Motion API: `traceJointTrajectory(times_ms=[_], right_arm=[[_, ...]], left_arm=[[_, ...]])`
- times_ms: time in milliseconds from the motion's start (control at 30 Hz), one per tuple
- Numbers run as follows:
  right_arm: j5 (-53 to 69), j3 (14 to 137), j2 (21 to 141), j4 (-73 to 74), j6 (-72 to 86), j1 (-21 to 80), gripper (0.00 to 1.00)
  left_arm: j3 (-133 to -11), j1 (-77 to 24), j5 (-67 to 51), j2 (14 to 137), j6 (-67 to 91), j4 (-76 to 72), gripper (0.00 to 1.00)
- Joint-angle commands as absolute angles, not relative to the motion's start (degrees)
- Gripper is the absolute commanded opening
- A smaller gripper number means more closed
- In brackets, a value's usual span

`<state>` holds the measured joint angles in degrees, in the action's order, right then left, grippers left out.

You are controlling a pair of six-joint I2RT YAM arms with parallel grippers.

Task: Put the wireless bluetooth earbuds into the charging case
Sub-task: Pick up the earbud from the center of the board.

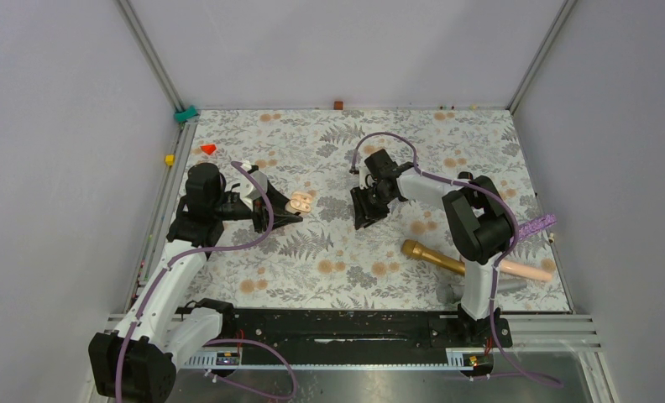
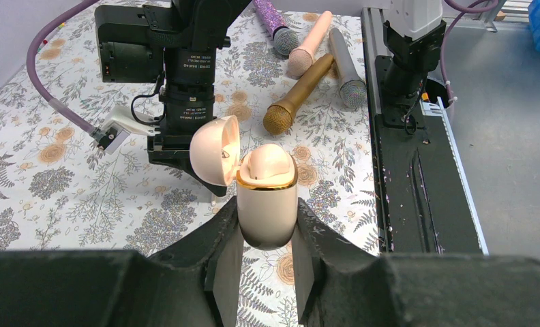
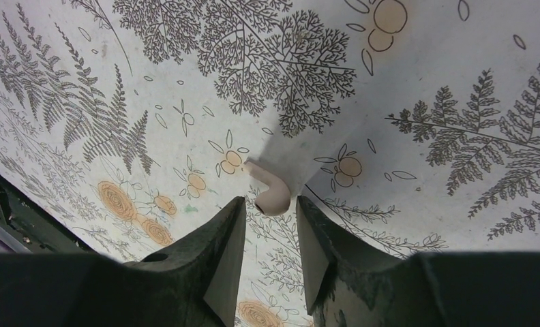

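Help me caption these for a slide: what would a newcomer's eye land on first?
First, the pink charging case clamped in the left gripper, lid open, with a seated earbud. Next, a loose earbud on the fern-print cloth, between the open fingers of the right gripper. A gold microphone lies near the right arm's base.

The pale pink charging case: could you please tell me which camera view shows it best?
Left wrist: the pale pink charging case sits close and central, lid open, clamped in the left end effector. Top external shows only a small pink speck; right wrist misses it.
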<state>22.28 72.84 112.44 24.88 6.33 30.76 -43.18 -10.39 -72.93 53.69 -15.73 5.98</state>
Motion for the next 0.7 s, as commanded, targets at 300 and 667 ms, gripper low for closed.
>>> traceJointTrajectory(times_ms=[300, 667], right_arm=[[20.5, 70.1, 112.4, 26.5, 5.5, 30.7, 0.30], [19.6, 71.6, 103.5, 26.6, 0.4, 30.5, 0.24]], left_arm=[[-45.7, -10.0, -74.3, 53.1, -17.0, 4.5, 0.00], [-45.4, -10.2, -73.3, 53.6, -17.2, 4.4, 0.00]])
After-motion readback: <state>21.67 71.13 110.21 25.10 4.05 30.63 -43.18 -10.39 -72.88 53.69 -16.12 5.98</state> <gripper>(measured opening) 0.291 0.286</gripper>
